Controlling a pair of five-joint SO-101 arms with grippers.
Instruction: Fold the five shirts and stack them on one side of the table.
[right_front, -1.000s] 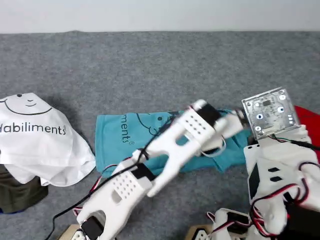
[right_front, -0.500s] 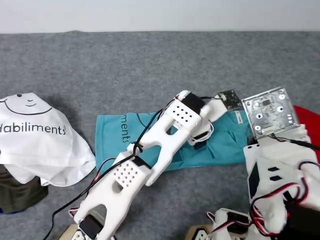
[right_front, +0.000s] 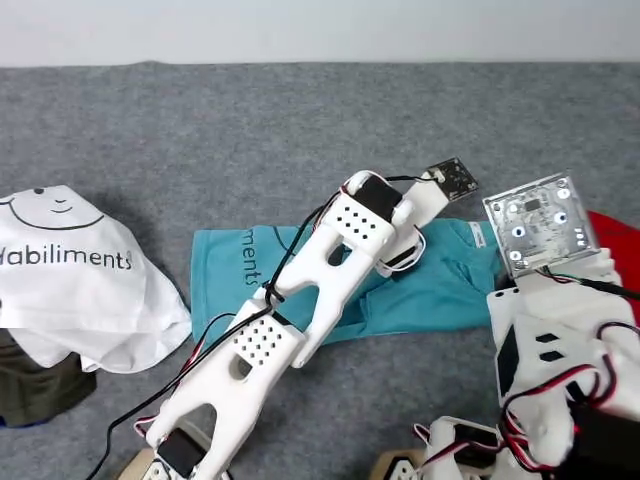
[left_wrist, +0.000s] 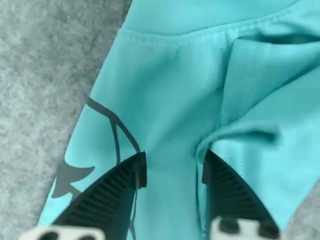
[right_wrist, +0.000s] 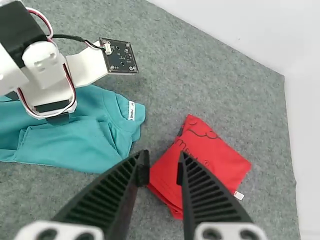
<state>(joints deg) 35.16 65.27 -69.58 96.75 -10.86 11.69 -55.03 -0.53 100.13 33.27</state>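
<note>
Left end effector (left_wrist: 172, 167): jaws apart, shifted toward the desk's (right_front: 300, 130) far edge over teal shirt (left_wrist: 165, 100); fold pending.

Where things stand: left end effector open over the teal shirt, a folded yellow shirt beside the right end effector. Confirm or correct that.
One thing is wrong: the folded shirt beside the right end effector is red, not yellow, as the right wrist view shows. The rest holds: the left end effector is open over the teal shirt.
</note>
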